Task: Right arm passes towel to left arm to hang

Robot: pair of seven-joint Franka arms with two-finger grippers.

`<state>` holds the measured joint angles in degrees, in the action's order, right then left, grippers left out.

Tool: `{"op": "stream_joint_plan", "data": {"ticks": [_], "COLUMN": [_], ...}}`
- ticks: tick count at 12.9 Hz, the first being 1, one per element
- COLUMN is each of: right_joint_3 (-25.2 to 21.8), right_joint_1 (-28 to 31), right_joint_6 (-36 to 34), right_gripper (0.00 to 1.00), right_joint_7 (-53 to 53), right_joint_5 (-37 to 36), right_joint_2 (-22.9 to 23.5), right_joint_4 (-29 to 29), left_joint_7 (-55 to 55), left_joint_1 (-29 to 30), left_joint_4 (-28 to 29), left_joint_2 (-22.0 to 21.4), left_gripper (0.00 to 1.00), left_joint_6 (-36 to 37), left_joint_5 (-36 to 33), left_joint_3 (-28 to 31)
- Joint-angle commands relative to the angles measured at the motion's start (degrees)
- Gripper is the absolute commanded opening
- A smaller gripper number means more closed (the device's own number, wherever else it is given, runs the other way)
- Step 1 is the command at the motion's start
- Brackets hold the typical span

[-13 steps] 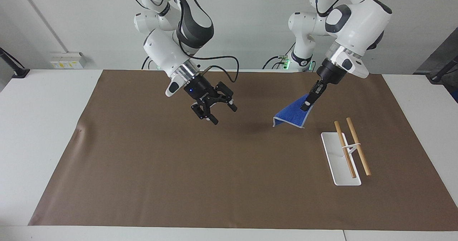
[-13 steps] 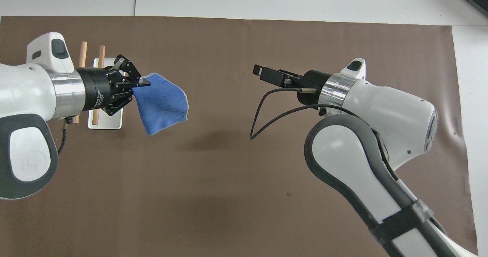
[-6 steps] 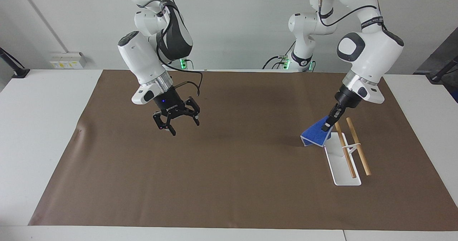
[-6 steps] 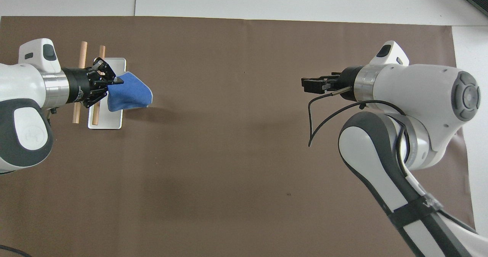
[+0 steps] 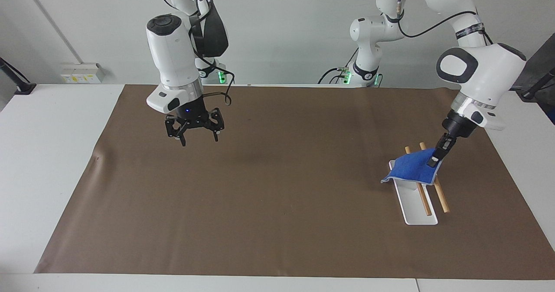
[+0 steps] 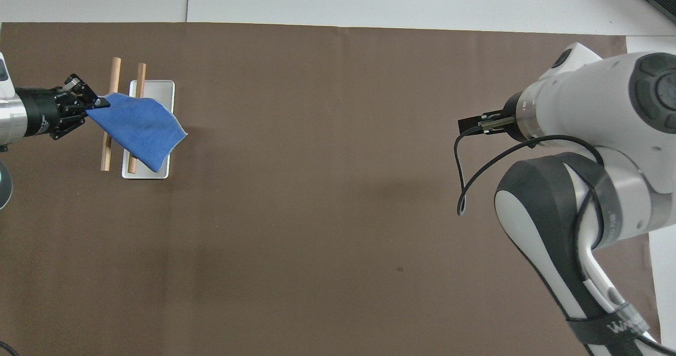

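The mat (image 5: 277,183) covers only part of both views. In the overhead view the right arm (image 6: 597,150) hides most of its own gripper at right of frame; the facing view shows the right gripper (image 5: 194,132) at upper left, fingers spread wide and empty, further toward the frame's left than a second ago. The left arm (image 5: 477,75) is cut off at the overhead view's left edge. The towel (image 5: 414,170) has moved from mid-air to drape across the rack's (image 5: 418,205) two rods at lower right. The left gripper (image 5: 435,158) pinches its corner, fully closed.
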<state>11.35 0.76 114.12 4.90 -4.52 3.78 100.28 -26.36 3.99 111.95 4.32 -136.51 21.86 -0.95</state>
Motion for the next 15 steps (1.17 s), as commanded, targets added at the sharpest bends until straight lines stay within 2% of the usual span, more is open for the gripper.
{"op": "stream_joint_plan", "data": {"ticks": [1, 3, 6, 8, 12, 13, 14, 15], "right_joint_3": [-3.44, -6.59, -10.46, -13.79, -14.52, -14.52, -14.78, -15.74], "right_joint_1": [-0.23, -0.32, -0.23, -0.23, -0.15, -0.32, -0.23, -0.23], "right_joint_6": [-8.79, -15.04, -19.54, -21.75, -23.33, -23.77, -25.16, -25.44], "right_gripper": [1.0, 1.0, 1.0, 1.0, 1.0, 1.0, 1.0, 1.0], "right_joint_7": [0.9, 0.9, 0.99, 1.43, 0.47, 0.38, 0.29, 0.2], "right_joint_5": [-1.45, -0.75, 1.18, 5.72, 6.72, 6.72, 6.63, 5.94], "right_joint_2": [0.35, 0.01, -2.01, -4.29, -5.53, -5.53, -5.8, -5.89], "right_joint_4": [-6.31, -10.7, -12.65, -9.52, -7.3, -7.3, -7.38, -7.64], "left_joint_7": [0.78, 2.45, 3.24, 4.56, 4.39, 4.21, 4.65, 4.65], "left_joint_1": [1.02, 1.8, 4.79, 5.93, 7.34, 7.87, 8.14, 8.49], "left_joint_4": [-5.24, -7.44, -7.36, -7.01, -6.66, -6.66, -6.66, -6.66], "left_joint_2": [3.06, 4.11, 4.21, 4.03, 3.68, 3.5, 3.42, 3.42], "left_gripper": [0.0, 0.0, 0.0, 0.0, 0.0, 0.35, 0.99, 1.0], "left_joint_6": [0.1, 0.46, 0.28, 1.33, 4.05, 5.11, 5.99, 5.56], "left_joint_5": [-6.97, -11.73, -12.1, -12.01, -11.93, -11.93, -11.93, -11.93], "left_joint_3": [-0.64, -0.64, -0.64, -0.64, -0.64, -0.64, -0.64, -0.64]}}
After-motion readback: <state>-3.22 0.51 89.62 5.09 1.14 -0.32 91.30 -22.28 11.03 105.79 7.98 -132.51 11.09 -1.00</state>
